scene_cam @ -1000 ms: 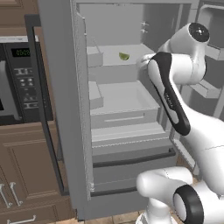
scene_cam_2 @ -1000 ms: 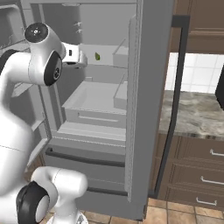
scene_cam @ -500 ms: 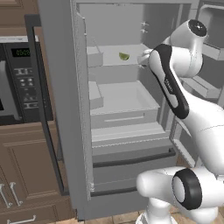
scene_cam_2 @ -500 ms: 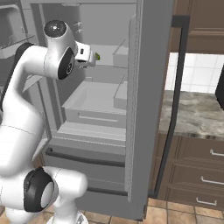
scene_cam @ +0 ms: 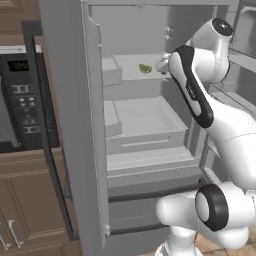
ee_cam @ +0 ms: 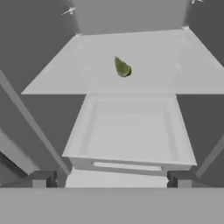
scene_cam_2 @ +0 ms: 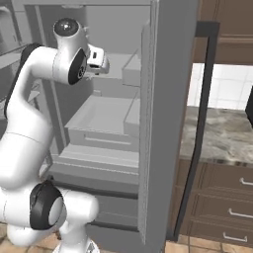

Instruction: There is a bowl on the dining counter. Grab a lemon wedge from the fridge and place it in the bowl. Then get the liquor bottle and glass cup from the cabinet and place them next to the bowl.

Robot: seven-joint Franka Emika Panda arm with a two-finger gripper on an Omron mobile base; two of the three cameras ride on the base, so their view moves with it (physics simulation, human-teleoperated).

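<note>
The fridge [scene_cam: 70, 125] before me looks like matt grey steel, its shelves [ee_cam: 131, 52] smooth pale plastic. The lemon wedge [ee_cam: 122, 68] looks glossy green; the drawers [scene_cam_2: 217, 197] are brown wood.

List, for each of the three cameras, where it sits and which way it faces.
Left base view: behind the arm's left, facing the open fridge; the arm rises lower right, reaching toward the lemon wedge.
Right base view: behind the arm's right, facing the same fridge; the arm rises lower left.
Hand view: on the hand, looking at the wedge's shelf; the open gripper shows its tips.
Shared: left and hand views show the wedge.
</note>
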